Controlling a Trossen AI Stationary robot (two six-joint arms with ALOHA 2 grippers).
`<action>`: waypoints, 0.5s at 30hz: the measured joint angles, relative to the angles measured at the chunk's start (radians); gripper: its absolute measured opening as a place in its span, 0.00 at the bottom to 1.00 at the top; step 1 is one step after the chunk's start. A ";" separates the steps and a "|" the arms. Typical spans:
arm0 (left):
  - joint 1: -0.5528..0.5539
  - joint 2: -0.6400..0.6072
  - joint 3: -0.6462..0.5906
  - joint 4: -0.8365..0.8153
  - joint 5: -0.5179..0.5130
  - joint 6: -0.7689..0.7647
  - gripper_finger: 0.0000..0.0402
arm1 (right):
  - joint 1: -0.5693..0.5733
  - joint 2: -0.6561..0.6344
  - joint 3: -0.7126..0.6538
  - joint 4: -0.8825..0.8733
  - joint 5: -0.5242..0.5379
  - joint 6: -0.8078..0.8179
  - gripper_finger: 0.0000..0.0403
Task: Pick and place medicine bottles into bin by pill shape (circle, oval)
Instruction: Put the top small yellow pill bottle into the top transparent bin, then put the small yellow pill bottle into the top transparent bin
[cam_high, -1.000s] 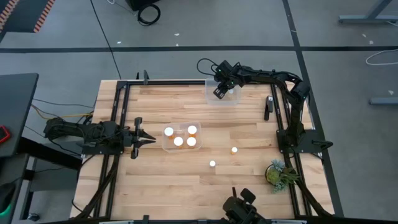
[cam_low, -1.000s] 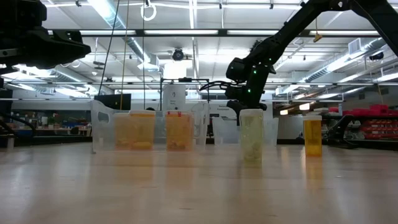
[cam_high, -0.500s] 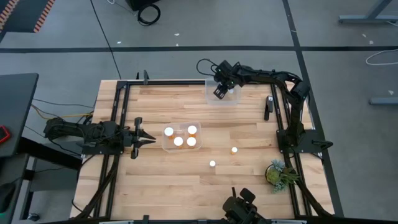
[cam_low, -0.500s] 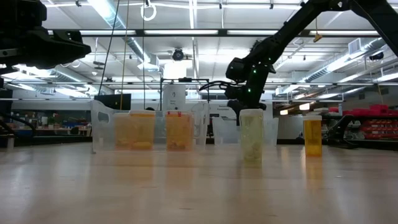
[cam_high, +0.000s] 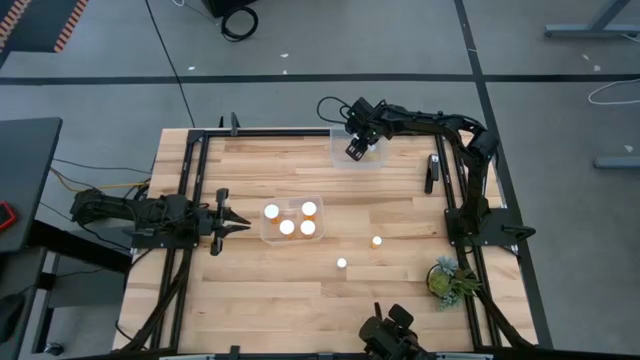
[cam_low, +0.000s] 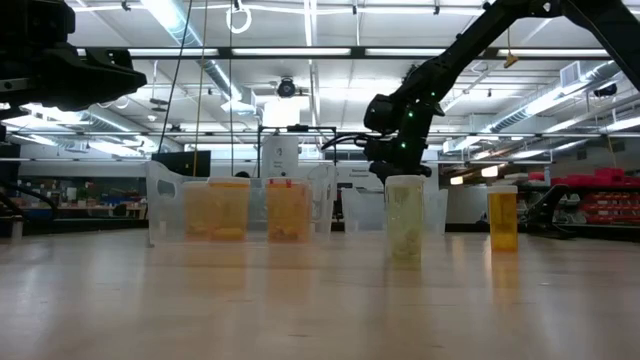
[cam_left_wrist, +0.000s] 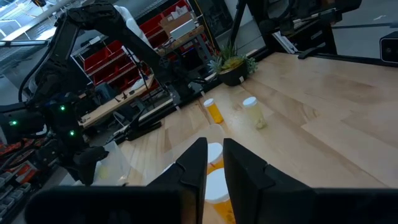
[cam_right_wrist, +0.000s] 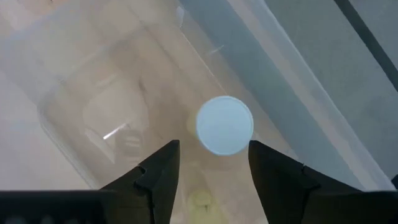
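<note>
Hovering with the right hand (cam_high: 357, 150) parted over the clear plastic bin (cam_high: 340, 157) at the far desk (cam_high: 400, 215) edge, a white-capped clear medicine bottle (cam_right_wrist: 224, 124) standing released inside for sorting, while resting the clenched left hand (cam_high: 238, 226) beside the near bin (cam_high: 268, 236).

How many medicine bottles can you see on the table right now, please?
7: four in the middle bin at; two loose on the wood at and; one in the far bin. Others may be hidden.

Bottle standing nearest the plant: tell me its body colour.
Orange, under a white cap; the bottle shows best in the left wrist view.
</note>
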 joint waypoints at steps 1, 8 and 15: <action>0.000 0.000 0.000 0.000 0.000 0.000 0.15 | 0.000 0.000 0.000 -0.003 0.000 0.000 0.50; 0.000 0.000 0.000 0.000 0.000 0.000 0.13 | 0.003 0.000 0.001 -0.013 0.000 0.004 0.55; 0.000 0.000 0.000 0.000 0.000 0.000 0.14 | 0.003 -0.021 0.001 -0.046 -0.001 0.015 0.61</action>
